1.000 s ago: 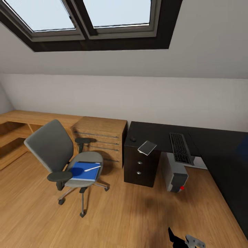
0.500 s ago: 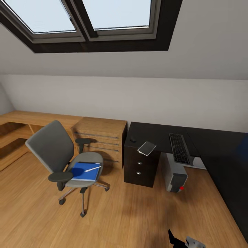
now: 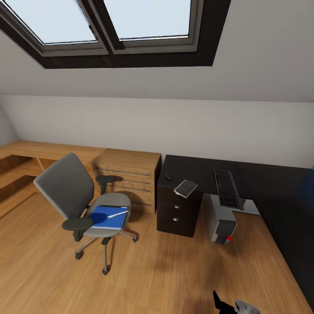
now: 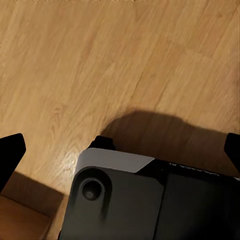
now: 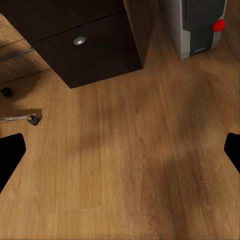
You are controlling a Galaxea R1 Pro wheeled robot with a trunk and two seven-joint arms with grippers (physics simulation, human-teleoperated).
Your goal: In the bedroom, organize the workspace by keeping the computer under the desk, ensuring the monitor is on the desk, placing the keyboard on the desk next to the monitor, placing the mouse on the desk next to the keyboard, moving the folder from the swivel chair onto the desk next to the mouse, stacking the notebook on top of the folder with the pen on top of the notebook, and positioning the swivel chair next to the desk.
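The blue folder [image 3: 106, 216] lay flat on the swivel chair [image 3: 83, 198] seat under the pen [image 3: 117, 213], looking thin, light and slippery, best pinched at its edge, while both tools gaped wide, empty.

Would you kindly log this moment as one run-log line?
phase: approach | folder + pen on chair | notebook, mouse, keyboard on desk | computer under desk | both pincers open, empty
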